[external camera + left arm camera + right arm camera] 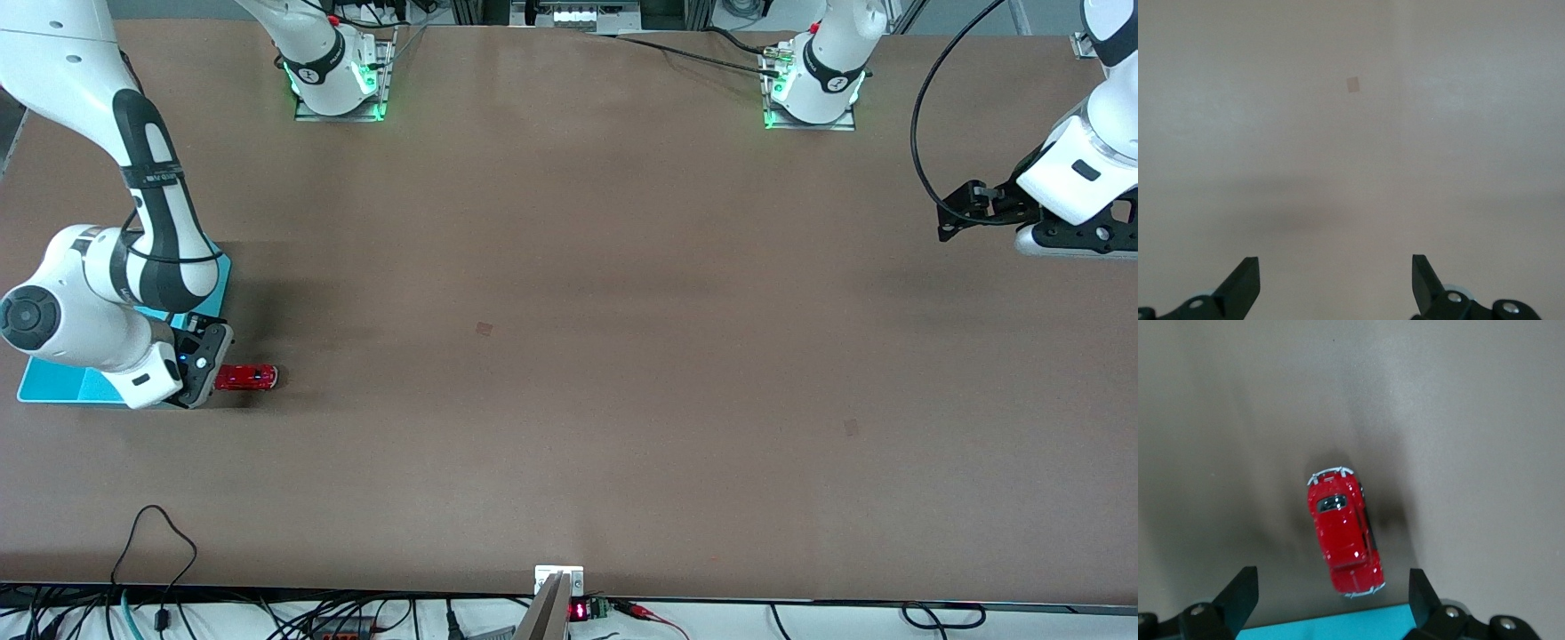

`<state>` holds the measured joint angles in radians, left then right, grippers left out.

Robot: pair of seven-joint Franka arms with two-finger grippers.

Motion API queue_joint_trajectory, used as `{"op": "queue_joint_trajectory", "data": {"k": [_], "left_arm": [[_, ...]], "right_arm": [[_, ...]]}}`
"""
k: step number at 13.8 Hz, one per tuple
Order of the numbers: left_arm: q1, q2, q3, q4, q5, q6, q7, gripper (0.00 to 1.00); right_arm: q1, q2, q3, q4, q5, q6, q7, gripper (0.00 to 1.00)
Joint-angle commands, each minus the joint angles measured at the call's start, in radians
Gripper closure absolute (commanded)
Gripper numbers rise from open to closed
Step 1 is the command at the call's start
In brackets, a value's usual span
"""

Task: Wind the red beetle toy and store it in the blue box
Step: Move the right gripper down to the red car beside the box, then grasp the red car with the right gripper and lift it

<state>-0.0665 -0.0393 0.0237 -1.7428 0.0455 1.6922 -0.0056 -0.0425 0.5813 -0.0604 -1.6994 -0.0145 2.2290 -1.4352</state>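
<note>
Nothing was done yet: red beetle toy [247, 378] sat on the table at 3 o'clock of the blue box [62, 384], just beside it. Right gripper [1328, 593] hovered over it, jaws wide, empty. Left gripper [1336, 283] waited, jaws wide. Winding and boxing remained.

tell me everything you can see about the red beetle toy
The red beetle toy is a tiny glossy red car with a rounded body, a dark window on top and silvery bumpers at both ends; it looks like painted metal or hard plastic. It sits upright on the brown table, at the right arm's end, right beside the blue box, lengthwise pointing away from it. The right gripper hovers over it with open jaws, not touching it. Nothing but the table touches it.
</note>
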Motion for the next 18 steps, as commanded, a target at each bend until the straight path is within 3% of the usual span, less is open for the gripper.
{"op": "queue_joint_trajectory", "data": {"k": [1,16,18], "left_arm": [[-0.007,0.012,-0.001,0.038,0.001,-0.012,-0.001,0.00],[-0.006,0.002,-0.021,0.052,0.002,-0.074,0.001,0.00],[-0.006,0.001,-0.021,0.052,0.002,-0.074,0.001,0.00]], "right_arm": [[-0.007,0.029,0.010,-0.003,0.008,0.055,-0.103,0.00],[-0.002,0.071,0.013,-0.077,0.010,0.149,-0.139,0.00],[-0.002,0.083,0.011,-0.074,0.010,0.149,-0.139,0.20]]}}
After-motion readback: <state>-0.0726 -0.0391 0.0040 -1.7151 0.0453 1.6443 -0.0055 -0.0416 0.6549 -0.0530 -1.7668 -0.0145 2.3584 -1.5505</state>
